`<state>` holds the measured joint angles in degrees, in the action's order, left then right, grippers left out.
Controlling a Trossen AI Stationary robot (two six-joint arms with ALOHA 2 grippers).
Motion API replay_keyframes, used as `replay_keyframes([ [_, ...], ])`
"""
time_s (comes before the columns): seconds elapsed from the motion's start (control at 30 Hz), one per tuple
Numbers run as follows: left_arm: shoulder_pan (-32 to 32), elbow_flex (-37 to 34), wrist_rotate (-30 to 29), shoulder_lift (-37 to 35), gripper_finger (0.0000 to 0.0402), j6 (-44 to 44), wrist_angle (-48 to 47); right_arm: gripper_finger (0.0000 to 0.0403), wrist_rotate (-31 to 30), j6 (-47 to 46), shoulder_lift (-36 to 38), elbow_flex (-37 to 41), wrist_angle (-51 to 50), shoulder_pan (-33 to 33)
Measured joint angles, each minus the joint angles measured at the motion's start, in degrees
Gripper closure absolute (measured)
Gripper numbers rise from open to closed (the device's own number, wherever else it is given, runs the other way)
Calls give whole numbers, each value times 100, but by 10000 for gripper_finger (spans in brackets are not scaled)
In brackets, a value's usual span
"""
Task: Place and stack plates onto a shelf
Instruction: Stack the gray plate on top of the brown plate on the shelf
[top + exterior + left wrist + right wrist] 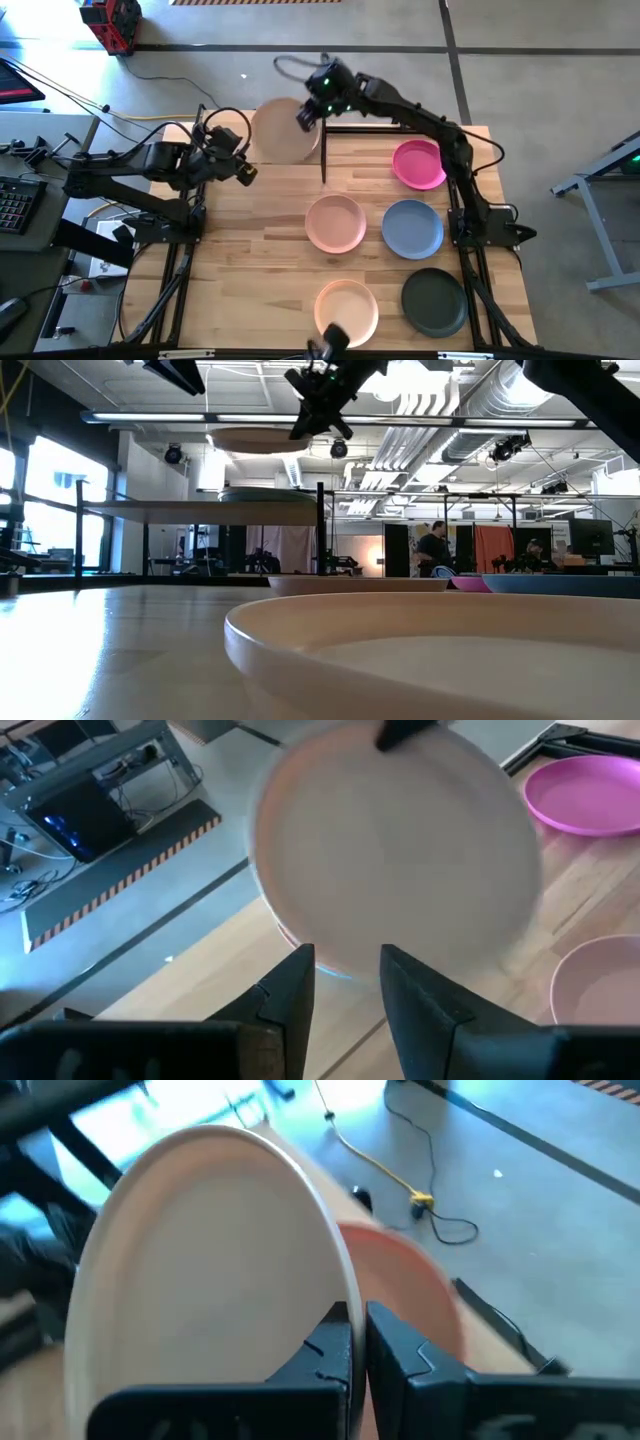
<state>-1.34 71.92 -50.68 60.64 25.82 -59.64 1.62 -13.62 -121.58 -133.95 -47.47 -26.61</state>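
The right tool, clamped on a beige round matte plate's rim, holds it above the light-wood shelf near the tabletop's far edge; lowering onto the stack seems next, while the left tool waits apart.

You can't count the plates under the beige plate held in the right gripper: it covers the shelf from above, and only a salmon rim shows behind those shut jaws. In the left wrist view that beige plate is smeared by blur just beyond the open left jaws, and its far edge is cut off. The peach plate nearest the low camera fills the right foreground, leaving the bench at left and the rims of plates behind it in view.
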Motion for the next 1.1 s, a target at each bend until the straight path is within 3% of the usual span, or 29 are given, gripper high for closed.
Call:
replay_keyframes([
  [0.3, 193, 0, -118, 2, 295, -2, 0, 403, 341, -542, -33, -2, 354, -849],
  [0.47, 428, 0, -118, 2, 295, -92, 0, 403, 1065, -954, -298, -2, 700, -1106],
  [0.83, 864, -2, -91, 2, 295, -96, -2, 403, 1243, -747, -337, 21, 244, -1015],
  [1.1, 932, -2, -90, 2, 295, -98, -2, 403, 1236, -717, -345, 538, 379, -824],
])
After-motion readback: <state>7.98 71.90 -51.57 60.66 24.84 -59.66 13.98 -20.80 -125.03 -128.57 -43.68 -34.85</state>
